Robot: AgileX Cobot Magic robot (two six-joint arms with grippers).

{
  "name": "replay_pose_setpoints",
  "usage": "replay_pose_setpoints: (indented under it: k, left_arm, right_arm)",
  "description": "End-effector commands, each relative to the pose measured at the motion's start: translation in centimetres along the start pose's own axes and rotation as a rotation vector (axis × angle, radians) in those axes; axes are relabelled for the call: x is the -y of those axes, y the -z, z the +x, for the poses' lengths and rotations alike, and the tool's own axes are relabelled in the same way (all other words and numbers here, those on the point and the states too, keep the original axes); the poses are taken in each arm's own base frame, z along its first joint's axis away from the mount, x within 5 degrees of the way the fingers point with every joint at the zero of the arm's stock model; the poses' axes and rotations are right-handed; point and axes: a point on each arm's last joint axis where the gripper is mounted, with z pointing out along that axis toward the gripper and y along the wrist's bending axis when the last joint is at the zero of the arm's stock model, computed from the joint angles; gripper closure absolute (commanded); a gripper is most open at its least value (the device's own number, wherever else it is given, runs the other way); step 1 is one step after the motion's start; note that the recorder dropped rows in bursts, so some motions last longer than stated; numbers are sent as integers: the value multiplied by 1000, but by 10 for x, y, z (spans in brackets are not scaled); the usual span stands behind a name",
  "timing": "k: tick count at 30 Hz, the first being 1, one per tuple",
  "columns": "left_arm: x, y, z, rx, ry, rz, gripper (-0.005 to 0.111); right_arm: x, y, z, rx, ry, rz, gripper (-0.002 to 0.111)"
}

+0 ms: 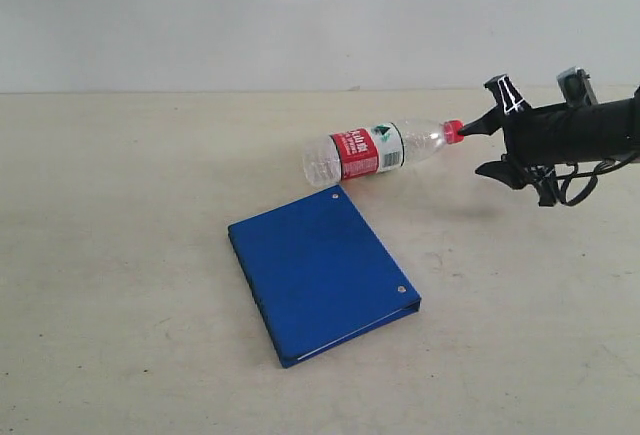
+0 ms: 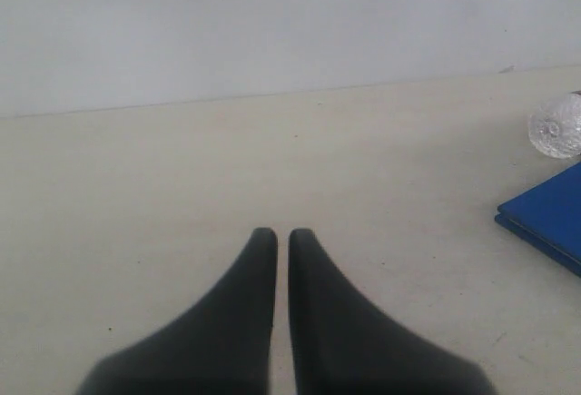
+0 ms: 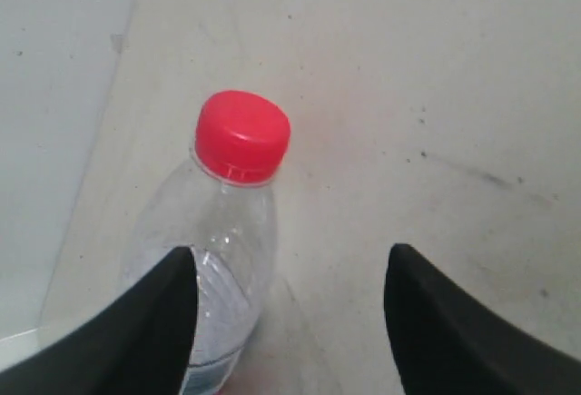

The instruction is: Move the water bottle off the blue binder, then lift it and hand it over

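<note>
water bottle (image 1: 372, 151) lies sideways just beyond blue binder (image 1: 322, 273); right gripper (image 1: 470, 149) unclenched, at its cap; left gripper (image 2: 282, 232) clenched, empty

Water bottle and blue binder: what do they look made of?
Water bottle: clear, glossy thin plastic, with the table visible through it; ridged red cap, likely plastic too. Blue binder: smooth, even deep-blue cover, probably plastic-coated board; its small silver rivets look metal.
</note>
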Motion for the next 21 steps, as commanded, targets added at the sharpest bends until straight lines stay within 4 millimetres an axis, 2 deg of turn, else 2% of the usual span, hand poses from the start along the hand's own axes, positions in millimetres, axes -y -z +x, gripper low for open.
replay_pose_setpoints:
  k: [1, 7, 12, 21]
  left_arm:
    - [0, 0, -2, 15, 5, 8, 102]
    - [0, 0, -2, 15, 5, 8, 102]
    - [0, 0, -2, 15, 5, 8, 102]
    - [0, 0, -2, 15, 5, 8, 102]
  right_arm:
    - [-6, -14, -12, -7, 43, -57, 54]
    - [-11, -35, -29, 5, 29, -96, 54]
    - [-6, -53, -37, -8, -10, -121, 54]
    - [-9, -75, -21, -67, 9, -141, 54]
